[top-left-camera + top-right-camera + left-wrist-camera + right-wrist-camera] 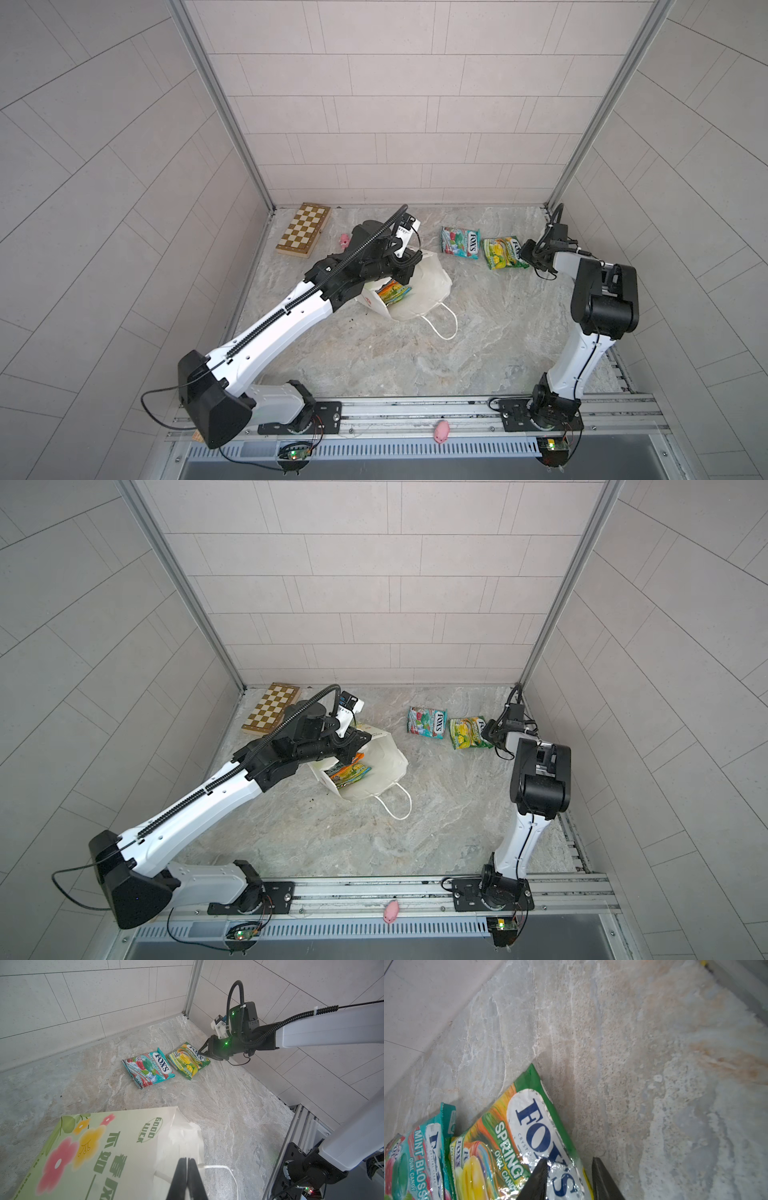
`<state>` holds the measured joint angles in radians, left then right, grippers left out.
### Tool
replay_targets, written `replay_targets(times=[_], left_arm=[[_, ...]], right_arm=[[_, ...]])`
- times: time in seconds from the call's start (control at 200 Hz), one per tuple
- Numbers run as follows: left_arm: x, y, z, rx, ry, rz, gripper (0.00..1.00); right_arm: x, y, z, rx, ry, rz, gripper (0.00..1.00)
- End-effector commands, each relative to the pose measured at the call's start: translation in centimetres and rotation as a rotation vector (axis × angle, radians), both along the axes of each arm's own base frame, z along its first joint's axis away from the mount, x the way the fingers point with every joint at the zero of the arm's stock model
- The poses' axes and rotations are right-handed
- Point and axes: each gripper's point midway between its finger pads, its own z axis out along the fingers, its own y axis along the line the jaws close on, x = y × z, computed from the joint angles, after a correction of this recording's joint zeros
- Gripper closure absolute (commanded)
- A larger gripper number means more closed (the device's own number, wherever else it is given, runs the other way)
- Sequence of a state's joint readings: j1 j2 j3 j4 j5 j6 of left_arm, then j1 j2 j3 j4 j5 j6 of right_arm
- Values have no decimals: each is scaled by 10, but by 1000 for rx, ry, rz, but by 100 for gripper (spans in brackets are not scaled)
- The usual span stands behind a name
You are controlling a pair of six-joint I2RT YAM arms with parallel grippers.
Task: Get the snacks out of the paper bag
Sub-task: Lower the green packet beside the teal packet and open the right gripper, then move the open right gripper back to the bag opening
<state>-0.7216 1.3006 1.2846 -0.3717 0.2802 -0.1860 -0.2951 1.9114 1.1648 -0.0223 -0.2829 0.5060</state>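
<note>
My left jaws are pressed together at the rim of the tipped paper bag (93,1142), snacks (392,292) showing inside, while my right jaws stand spread astride the Spring Tea packet (500,1140) on the table (654,1064), judged light, slippery, best pinched edgewise.

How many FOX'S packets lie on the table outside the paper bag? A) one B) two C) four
B: only the teal packet and the yellow-green packet lie on the table outside the paper bag; the other packets visible are inside its mouth.
</note>
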Motion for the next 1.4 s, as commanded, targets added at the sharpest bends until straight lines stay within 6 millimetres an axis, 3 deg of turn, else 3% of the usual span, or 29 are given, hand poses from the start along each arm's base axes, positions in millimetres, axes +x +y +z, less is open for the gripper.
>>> replay_targets(times=[0.0, 0.195, 0.355, 0.545, 0.806, 1.211, 1.396], left_arm=[[-5, -2, -1, -4, 5, -16, 100], [-6, -3, -1, -7, 10, -24, 100], [-7, -6, -3, -5, 17, -31, 100], [-9, -9, -5, 2, 15, -48, 100], [-11, -10, -4, 25, -15, -32, 100], [-2, -2, -3, 16, -31, 61, 100], [-3, -4, -2, 9, -32, 61, 100]], right_arm=[[-15, 11, 23, 19, -31, 16, 60], [-45, 38, 59, 78, -138, 66, 60], [-78, 74, 94, 105, -213, 165, 60], [-119, 132, 135, 90, -295, 340, 60], [-160, 212, 173, 105, -380, 559, 59], [-204, 317, 167, 131, -338, 822, 63], [-210, 359, 154, 128, -320, 907, 65]])
